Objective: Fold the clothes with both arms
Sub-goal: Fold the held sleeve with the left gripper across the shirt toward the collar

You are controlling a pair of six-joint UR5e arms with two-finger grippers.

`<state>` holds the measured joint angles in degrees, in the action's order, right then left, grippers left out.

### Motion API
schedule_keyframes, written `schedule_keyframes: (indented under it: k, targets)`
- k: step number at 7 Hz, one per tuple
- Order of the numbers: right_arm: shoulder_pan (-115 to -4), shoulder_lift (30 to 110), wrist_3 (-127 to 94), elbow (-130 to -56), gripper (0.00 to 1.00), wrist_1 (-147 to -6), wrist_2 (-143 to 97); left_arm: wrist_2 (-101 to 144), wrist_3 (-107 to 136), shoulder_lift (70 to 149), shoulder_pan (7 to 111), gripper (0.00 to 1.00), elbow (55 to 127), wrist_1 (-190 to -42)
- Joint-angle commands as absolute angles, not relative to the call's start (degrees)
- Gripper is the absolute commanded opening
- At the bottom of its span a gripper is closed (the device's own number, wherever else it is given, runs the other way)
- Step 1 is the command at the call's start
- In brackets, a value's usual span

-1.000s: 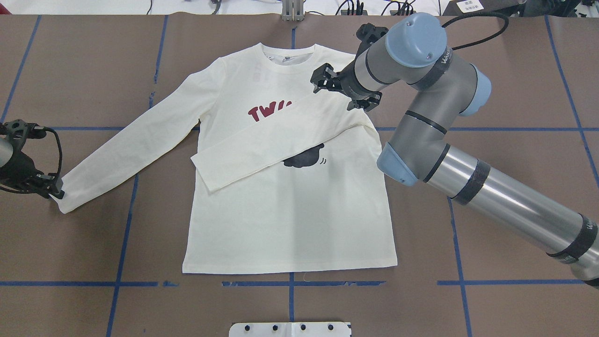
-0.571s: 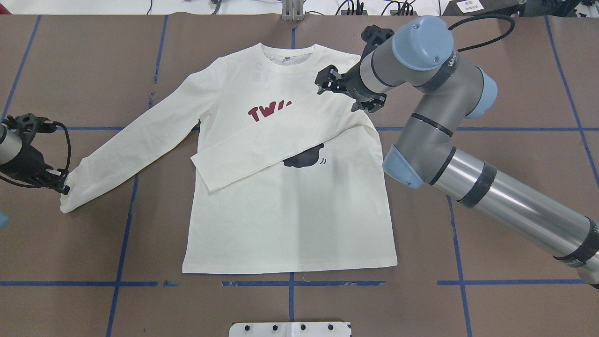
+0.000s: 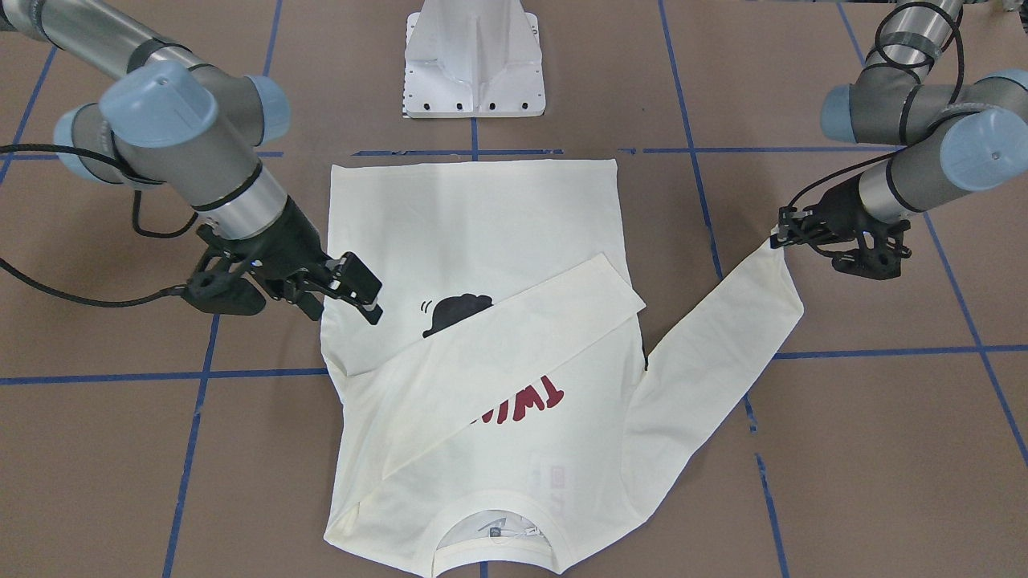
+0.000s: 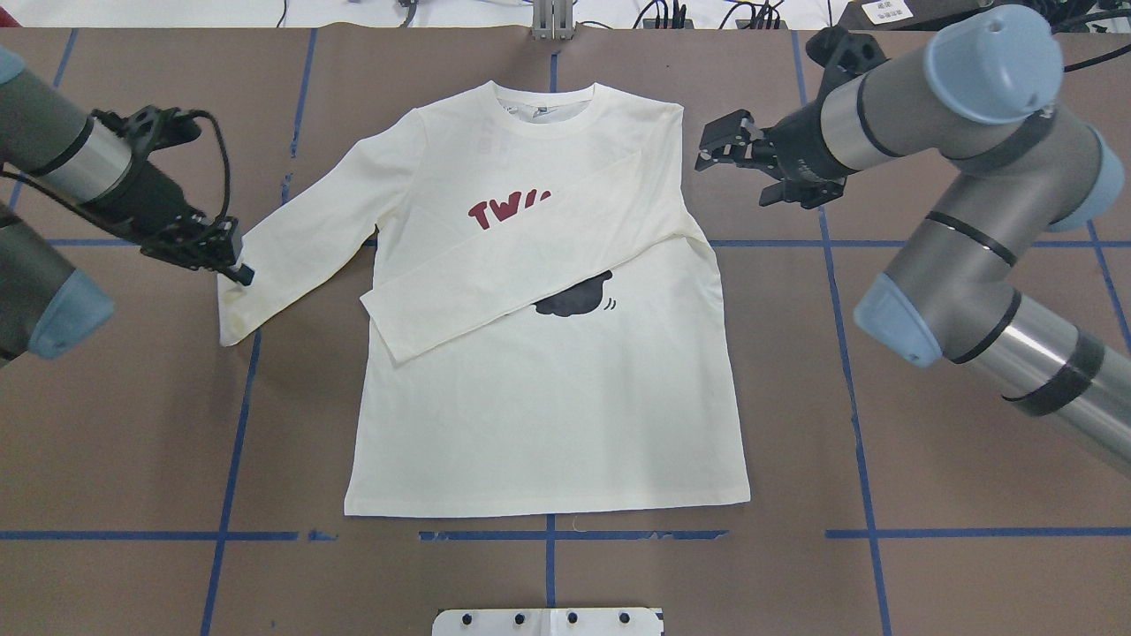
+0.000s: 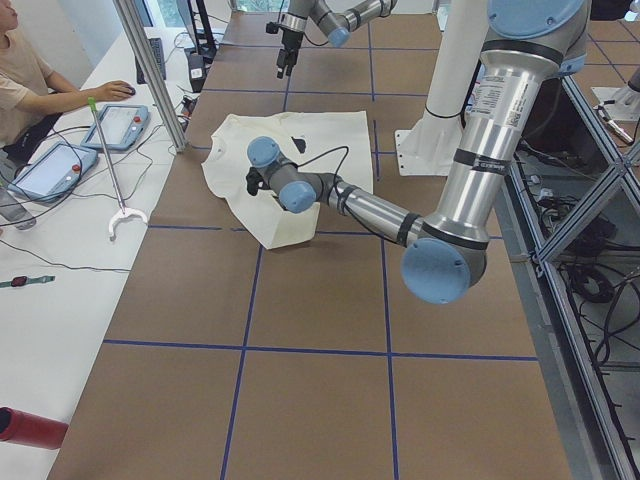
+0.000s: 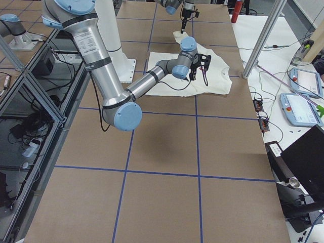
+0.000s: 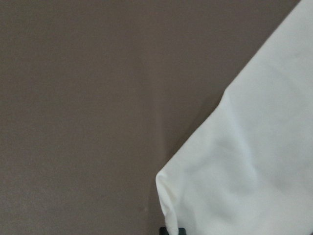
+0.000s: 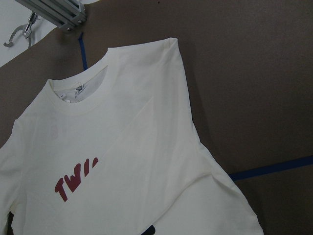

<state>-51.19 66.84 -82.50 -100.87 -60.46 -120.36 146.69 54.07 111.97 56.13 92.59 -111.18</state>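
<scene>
The shirt (image 4: 548,415) lies flat on the table (image 4: 928,565), front up, collar on the side away from the robot. One sleeve (image 4: 495,274) is folded slantwise across the chest, covering half the red letters and the top of the black cat print. Over on the other side, the left gripper (image 4: 234,265) is pinched tight on the end of the other sleeve (image 4: 300,230), and the cloth bends back on itself just below the grip. The right gripper (image 4: 707,152) hovers beside the shirt's shoulder, jaws apart, holding nothing, clear of the cloth.
</scene>
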Motion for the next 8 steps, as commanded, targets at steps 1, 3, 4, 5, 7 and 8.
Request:
schedule_keyframes:
  k: [1, 3, 4, 5, 7, 8]
  targets:
    - [-57.5, 72.3, -76.8, -105.1, 1.0, -60.6, -127.8, 142.9, 70.2, 130.5, 51.0, 0.0, 85.2, -110.8]
    - [-58.5, 72.3, -75.7, -105.3, 1.0, -60.6, -128.4, 128.5, 77.0, 144.2, 43.4, 0.0, 76.0, -113.4]
    - [-58.6, 72.6, -75.8, -106.0, 1.0, -60.6, -128.2, 120.5, 81.6, 149.6, 37.6, 0.0, 68.6, -118.2]
    - [-58.6, 72.6, -75.9, -106.3, 1.0, -60.6, -127.8, 115.5, 84.2, 152.0, 34.1, 0.0, 62.8, -126.1]
    - [-58.6, 72.8, -75.9, -106.6, 1.0, -60.6, -127.5, 109.1, 85.4, 157.1, 30.3, 0.0, 53.9, -132.2]
    - [-58.5, 72.8, -76.4, -106.5, 1.0, -60.6, -127.3, 108.4, 85.5, 157.2, 29.4, 0.17, 54.1, -132.3]
